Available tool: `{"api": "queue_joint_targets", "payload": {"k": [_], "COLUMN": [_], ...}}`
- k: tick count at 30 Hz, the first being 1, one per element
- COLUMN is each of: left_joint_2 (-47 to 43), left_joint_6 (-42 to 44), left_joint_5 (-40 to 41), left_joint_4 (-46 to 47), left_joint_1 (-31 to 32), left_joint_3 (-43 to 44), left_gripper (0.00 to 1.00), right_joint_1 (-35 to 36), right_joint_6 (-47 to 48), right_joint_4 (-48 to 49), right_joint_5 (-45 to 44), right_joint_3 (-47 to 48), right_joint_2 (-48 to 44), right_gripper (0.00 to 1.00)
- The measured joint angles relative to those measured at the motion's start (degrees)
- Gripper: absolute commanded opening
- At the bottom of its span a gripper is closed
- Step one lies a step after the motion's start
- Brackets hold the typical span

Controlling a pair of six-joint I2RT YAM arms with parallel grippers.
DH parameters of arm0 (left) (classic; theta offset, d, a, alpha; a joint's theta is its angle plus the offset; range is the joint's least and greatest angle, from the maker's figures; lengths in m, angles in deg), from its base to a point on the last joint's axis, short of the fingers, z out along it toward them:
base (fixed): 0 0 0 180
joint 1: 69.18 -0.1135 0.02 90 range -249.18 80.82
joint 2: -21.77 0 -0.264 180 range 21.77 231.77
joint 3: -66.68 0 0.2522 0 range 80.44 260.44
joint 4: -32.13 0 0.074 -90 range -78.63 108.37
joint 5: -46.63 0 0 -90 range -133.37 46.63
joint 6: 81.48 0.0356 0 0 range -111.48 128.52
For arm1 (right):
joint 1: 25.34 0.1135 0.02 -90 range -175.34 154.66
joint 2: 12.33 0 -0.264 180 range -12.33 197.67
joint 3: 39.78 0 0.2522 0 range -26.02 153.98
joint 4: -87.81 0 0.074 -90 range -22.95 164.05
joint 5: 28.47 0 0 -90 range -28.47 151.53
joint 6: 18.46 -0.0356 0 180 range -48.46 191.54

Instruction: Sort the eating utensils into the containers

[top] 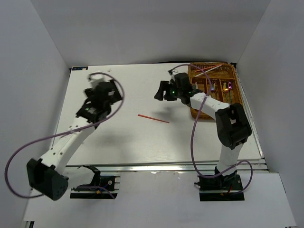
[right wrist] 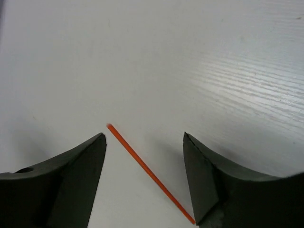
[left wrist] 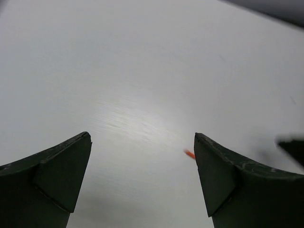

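Wicker cutlery tray [top: 199, 71] sits far right, several utensils inside; one red chopstick [top: 153, 118] lies alone mid-table, so it looks nearly done.

Left wrist: left gripper [left wrist: 142, 142] spread wide, empty, the red tip just beside one finger.

Right wrist: right gripper [right wrist: 145, 137] spread, still short of the chopstick, not pinching it.

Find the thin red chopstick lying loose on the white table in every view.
Top external: thin red chopstick at mid-table, slightly slanted.
Left wrist: only its tip shows, right of centre.
Right wrist: a long diagonal through the lower centre.
Shared landmark: white wood-grain tabletop under it in all three.
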Motion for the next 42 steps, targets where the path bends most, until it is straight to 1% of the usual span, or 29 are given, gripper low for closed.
{"api": "queue_joint_targets", "payload": {"k": [1, 2, 4, 6, 7, 9, 13, 16, 20, 21, 24, 25, 29, 30, 31, 35, 38, 41, 42], "left_joint_2": [-2.45, -4.37, -6.99, -7.74, -7.78, -7.69, -8.79, -9.57, -9.88, -9.99, -10.34, -10.45, -10.93, -11.13, -11.37, -12.55, -13.03, -13.18, -13.29], "left_joint_6": [-0.90, -1.51, -1.62, -0.57, 0.26, 2.12, 5.01, 6.27, 7.19, 7.34, 7.76, 7.87, 8.15, 8.20, 8.22, 8.50, 8.61, 8.63, 8.63], "left_joint_5": [1.68, 3.32, 4.24, 3.10, 1.99, 0.33, -2.14, -3.37, -4.07, -4.33, -4.94, -5.09, -5.57, -5.81, -5.92, -6.43, -6.58, -6.58, -6.58], "left_joint_4": [-0.63, -1.36, -3.30, -4.28, -4.31, -4.52, -4.37, -5.44, -4.96, -4.81, -4.46, -4.37, -4.24, -4.24, -4.24, -4.17, -3.91, -3.78, -3.76], "left_joint_1": [-3.69, -7.43, -11.54, -11.69, -11.45, -11.08, -10.88, -10.88, -10.88, -10.88, -10.88, -10.88, -10.88, -10.88, -10.88, -10.88, -10.88, -10.88, -10.88], "left_joint_3": [-1.07, -2.19, -3.89, -5.14, -6.08, -8.57, -15.30, -18.03, -18.05, -18.05, -18.05, -18.05, -18.05, -18.05, -18.05, -18.05, -18.05, -18.18, -18.36], "left_gripper": [0.98, 0.98, 0.98, 0.98, 0.98, 0.98, 0.98, 0.98, 0.98, 0.98, 0.98, 0.98, 0.98, 0.98, 0.98, 0.98, 0.98, 0.98, 0.98], "right_joint_1": [0.79, 1.92, 4.74, 7.87, 9.22, 11.85, 15.28, 16.87, 17.88, 17.92, 17.92, 17.92, 18.03, 18.10, 18.14, 18.03, 17.29, 15.76, 14.86], "right_joint_6": [3.96, 8.63, 16.92, 24.17, 27.36, 32.89, 41.09, 44.98, 47.56, 48.00, 49.03, 49.22, 49.48, 49.59, 49.94, 50.62, 49.46, 44.13, 40.22], "right_joint_4": [-2.56, -6.01, -11.80, -17.00, -19.28, -23.52, -30.49, -34.34, -37.83, -38.27, -39.32, -39.82, -41.03, -41.13, -41.18, -41.29, -41.18, -38.88, -37.18], "right_joint_5": [0.31, 0.24, -1.09, -2.60, -3.32, -4.39, -5.95, -6.97, -6.93, -6.93, -6.27, -6.14, -6.29, -6.34, -6.38, -4.33, -2.23, -0.31, 0.28], "right_joint_3": [0.59, 2.25, 7.34, 13.42, 16.44, 21.07, 25.77, 28.37, 31.10, 31.93, 32.68, 32.85, 33.68, 33.68, 33.68, 33.64, 33.57, 31.43, 30.32], "right_joint_2": [0.42, 1.42, 4.79, 8.98, 11.17, 14.64, 18.86, 21.62, 24.50, 24.92, 25.35, 25.44, 25.92, 25.92, 25.92, 25.92, 25.68, 23.61, 22.14], "right_gripper": [0.75, 0.75, 0.72, 0.69, 0.66, 0.65, 0.64, 0.60, 0.54, 0.47, 0.32, 0.24, 0.12, 0.02, 0.00, 0.00, 0.00, 0.00, 0.00]}}
